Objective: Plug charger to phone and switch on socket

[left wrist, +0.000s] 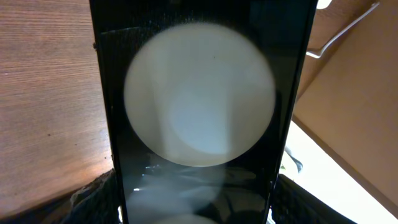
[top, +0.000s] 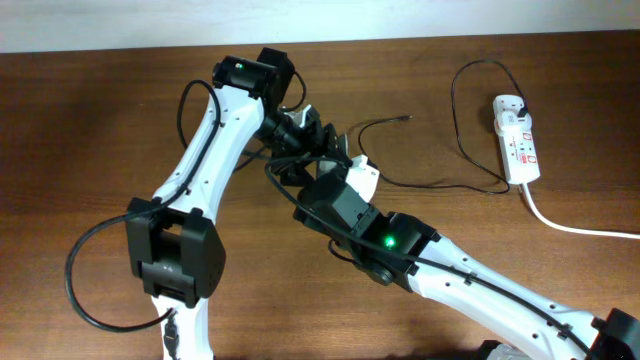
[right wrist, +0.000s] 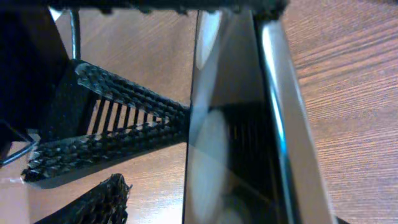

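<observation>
- A brown wooden table runs up to a pale wall at the far edge. Both arms crowd together over its middle.
- The phone is lifted off the wood, and its glossy face fills the left wrist view. The left gripper looks clamped on it, with textured fingers pressed against both long edges.
- The right gripper sits right beside the phone. One of its fingers shows apart from the glass and the other is hidden, but its jaws are apart.
- The charger loops across the table. Its connector tip lies free, well apart from the phone, and its plug head appears to sit in the socket at the far right.
- The two wrists are nearly touching, so a careless withdrawal of the right arm could knock the phone askew in its clamp.
- The glossy edges give little grip, and pushing the connector in could slide or twist the phone.
- The cable is thin and lies flat on the wood, so a pinch could easily miss it.
- Tugging the cable could drag the socket or loosen the plug head.
- The white cord lies close to the strip and could snag an arm reaching for the switch.
</observation>
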Controlling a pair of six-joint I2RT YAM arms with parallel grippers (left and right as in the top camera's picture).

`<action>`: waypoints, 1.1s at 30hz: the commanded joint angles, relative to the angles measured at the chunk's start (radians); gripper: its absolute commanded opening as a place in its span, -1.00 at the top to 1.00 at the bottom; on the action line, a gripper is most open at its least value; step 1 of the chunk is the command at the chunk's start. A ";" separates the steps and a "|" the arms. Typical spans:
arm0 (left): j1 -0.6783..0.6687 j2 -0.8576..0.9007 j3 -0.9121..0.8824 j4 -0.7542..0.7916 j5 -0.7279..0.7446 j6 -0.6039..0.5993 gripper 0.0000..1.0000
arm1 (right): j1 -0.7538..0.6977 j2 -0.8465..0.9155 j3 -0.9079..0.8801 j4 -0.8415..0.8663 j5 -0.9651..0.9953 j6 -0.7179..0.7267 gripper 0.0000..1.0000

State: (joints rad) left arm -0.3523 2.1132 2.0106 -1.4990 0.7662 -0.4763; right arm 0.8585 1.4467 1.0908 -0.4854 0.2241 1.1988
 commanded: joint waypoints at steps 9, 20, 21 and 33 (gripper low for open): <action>-0.003 -0.043 0.021 -0.004 0.042 -0.005 -0.43 | 0.005 -0.204 -0.001 -0.122 0.149 -0.012 -1.00; -0.003 -0.043 0.021 -0.005 0.042 -0.006 -0.43 | 0.005 -0.065 -0.001 -0.003 0.129 0.042 0.28; -0.003 -0.043 0.021 -0.005 0.042 -0.006 -0.43 | 0.005 -0.065 -0.001 0.002 0.132 0.041 0.43; 0.051 -0.047 0.021 0.018 0.016 0.098 -0.73 | 0.004 -0.111 -0.001 -0.109 0.102 0.036 0.92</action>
State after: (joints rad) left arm -0.3439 2.1017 2.0144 -1.4792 0.7879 -0.4679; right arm 0.8593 1.3819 1.0817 -0.5644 0.3210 1.2522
